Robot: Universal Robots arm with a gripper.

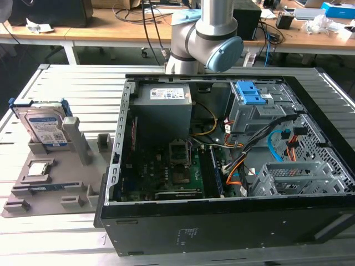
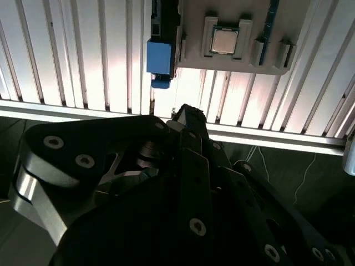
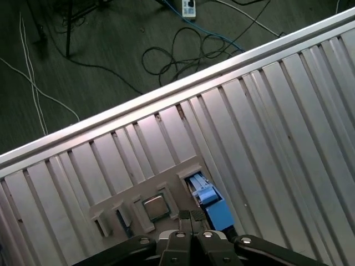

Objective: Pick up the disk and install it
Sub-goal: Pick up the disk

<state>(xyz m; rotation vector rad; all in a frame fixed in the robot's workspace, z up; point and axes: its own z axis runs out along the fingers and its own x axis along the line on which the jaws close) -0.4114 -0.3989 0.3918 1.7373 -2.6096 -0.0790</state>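
Disk point(image 1: 47, 127) stands on edge in grey holder point(image 1: 55, 183) on tabletop point(image 3: 277, 111) | I see its blue rail point(image 3: 211, 202) just past the pincer point(image 3: 191, 217) tips, apart from them | pincer fingers together, clamping nothing

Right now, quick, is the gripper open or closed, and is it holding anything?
Gripper: shut, holding nothing. The disk stands in the grey fixture, not gripped.
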